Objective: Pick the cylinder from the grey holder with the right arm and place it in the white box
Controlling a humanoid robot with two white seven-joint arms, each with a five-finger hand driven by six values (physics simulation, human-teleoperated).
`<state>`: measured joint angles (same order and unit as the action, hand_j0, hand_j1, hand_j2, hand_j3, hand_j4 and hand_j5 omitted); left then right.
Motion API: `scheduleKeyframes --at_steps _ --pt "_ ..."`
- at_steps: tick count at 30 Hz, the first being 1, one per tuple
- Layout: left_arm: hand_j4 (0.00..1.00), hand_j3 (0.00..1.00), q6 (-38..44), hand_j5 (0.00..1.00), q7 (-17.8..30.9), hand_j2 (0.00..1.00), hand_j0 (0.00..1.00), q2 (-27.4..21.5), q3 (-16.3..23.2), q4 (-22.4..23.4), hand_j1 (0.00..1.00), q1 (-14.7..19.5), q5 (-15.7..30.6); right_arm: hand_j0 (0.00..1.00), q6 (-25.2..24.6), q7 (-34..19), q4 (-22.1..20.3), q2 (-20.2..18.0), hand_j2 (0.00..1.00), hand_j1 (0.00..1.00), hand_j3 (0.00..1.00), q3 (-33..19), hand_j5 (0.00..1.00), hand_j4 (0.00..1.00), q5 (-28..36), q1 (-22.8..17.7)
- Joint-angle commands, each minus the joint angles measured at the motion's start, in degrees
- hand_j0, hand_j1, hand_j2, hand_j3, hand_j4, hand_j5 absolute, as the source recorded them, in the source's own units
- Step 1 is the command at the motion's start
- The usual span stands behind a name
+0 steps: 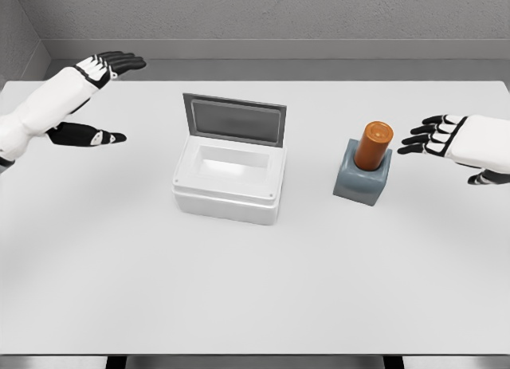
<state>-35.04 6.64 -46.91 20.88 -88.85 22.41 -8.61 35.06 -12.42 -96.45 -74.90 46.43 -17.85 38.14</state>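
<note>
An orange cylinder (374, 145) stands upright in a grey holder (363, 179), right of the table's middle. My right hand (426, 135) hovers just to the cylinder's right, a small gap away, with its black fingers spread and holding nothing. A white box (229, 180) sits at the table's middle with its grey lid (234, 119) raised at the back; its inside looks bare. My left hand (111, 66) is far off at the upper left, fingers stretched out and holding nothing.
The white table (255, 289) spans the whole view, with a grey wall behind its far edge. The box and the holder are about a hand's width apart.
</note>
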Motion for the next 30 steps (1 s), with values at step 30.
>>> scheduleKeyframes --at_steps 30 --pt "1.00 1.00 25.4 1.00 28.4 1.00 1.00 3.5 1.3 9.0 1.00 5.8 42.7 0.99 -0.1 -22.6 11.6 20.7 0.99 0.99 0.99 4.0 0.99 0.99 2.0 16.7"
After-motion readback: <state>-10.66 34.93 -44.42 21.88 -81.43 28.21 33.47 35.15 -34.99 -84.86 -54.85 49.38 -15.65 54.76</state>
